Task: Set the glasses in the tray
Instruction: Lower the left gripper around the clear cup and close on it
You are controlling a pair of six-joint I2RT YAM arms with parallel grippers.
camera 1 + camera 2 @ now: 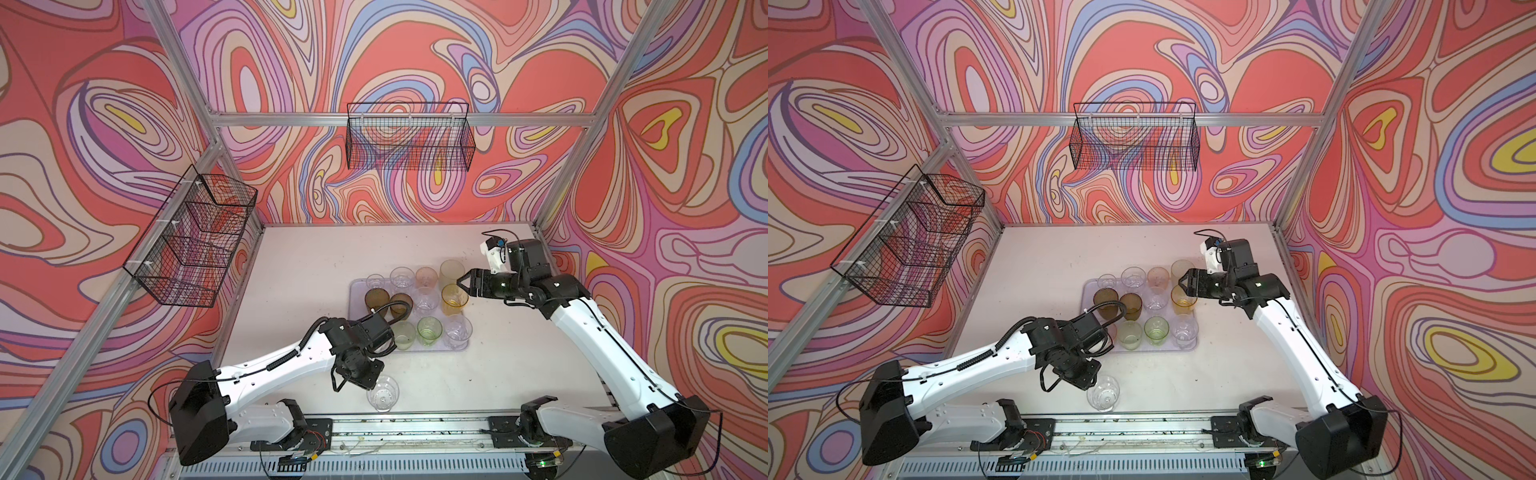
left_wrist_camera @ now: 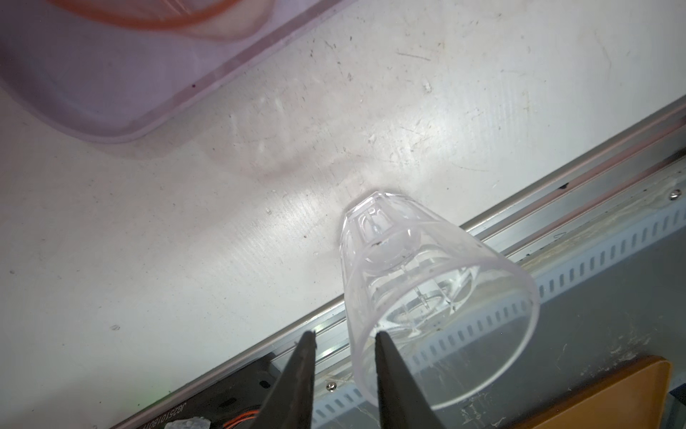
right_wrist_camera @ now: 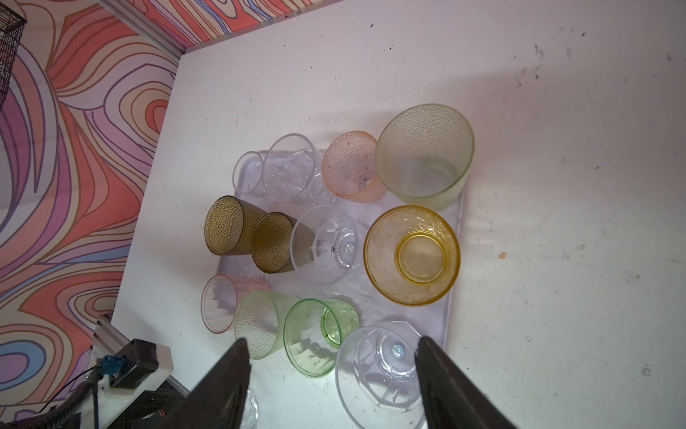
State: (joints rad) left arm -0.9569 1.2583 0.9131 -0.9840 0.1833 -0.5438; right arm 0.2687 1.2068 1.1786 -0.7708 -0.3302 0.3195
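We see left tool open astride faceted clear glass rim; right tool open, empty; lilac tray holds dimpled tumblers.

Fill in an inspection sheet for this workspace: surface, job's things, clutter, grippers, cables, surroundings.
Surface: pale table, scuffed.
Job's things: lilac tray holds about twelve upright glasses; one clear glass stands off it, near the table's front edge.
Clutter: dark specks on the table; nothing else seen.
Grippers: left gripper open, its fingers straddling the clear glass's rim; right gripper open and empty, over the tray's right side.
Cables: black corrugated hose loops above the left wrist, over the tray.
Surroundings: one wire basket on the back wall, a second basket on the left wall; swirl-patterned walls, aluminium frame.
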